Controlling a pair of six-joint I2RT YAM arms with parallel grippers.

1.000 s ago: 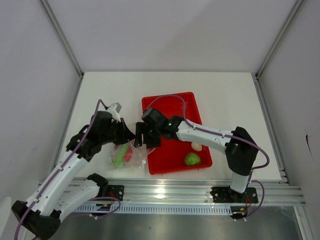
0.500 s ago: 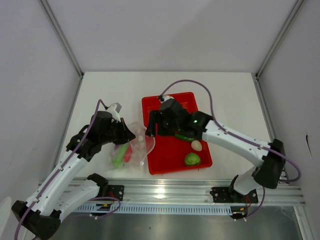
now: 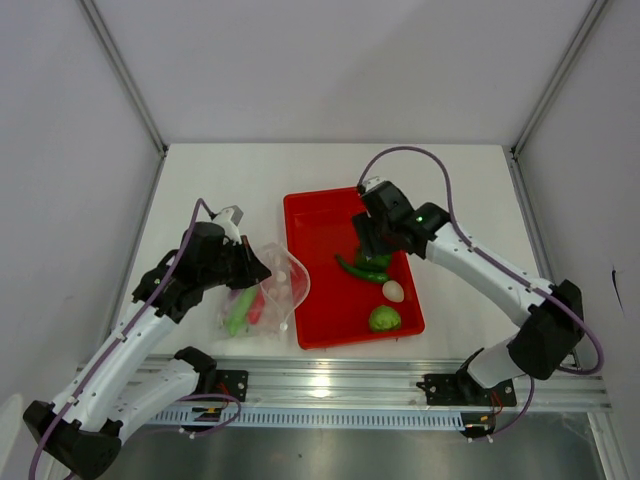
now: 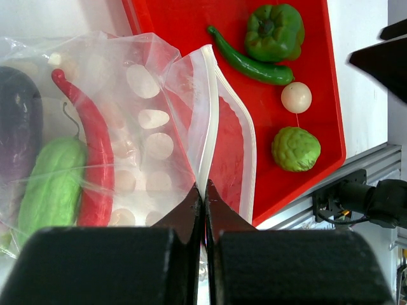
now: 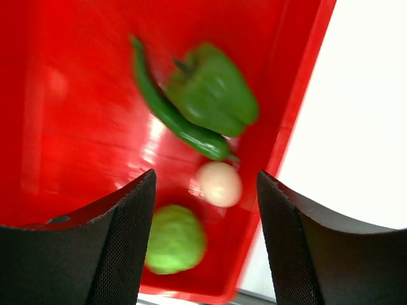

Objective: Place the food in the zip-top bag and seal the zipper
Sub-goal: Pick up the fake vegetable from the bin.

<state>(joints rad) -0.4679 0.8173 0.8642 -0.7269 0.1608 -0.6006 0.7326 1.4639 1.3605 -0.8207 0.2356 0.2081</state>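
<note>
Right gripper [image 5: 205, 184] swung over tray [image 3: 320, 220]; only wrist shows eggplant [image 4: 16, 127] in bag [image 4: 159, 82].

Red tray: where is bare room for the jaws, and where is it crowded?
Bare: left half of the red tray, between the zip-top bag and the green chili. Crowded: its right side, where green pepper, chili, white egg and round green piece cluster.

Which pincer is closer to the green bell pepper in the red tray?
Right. The right pincer hangs open above the green bell pepper; the left pincer is left of the red tray, shut on the mouth of the clear plastic bag.
</note>
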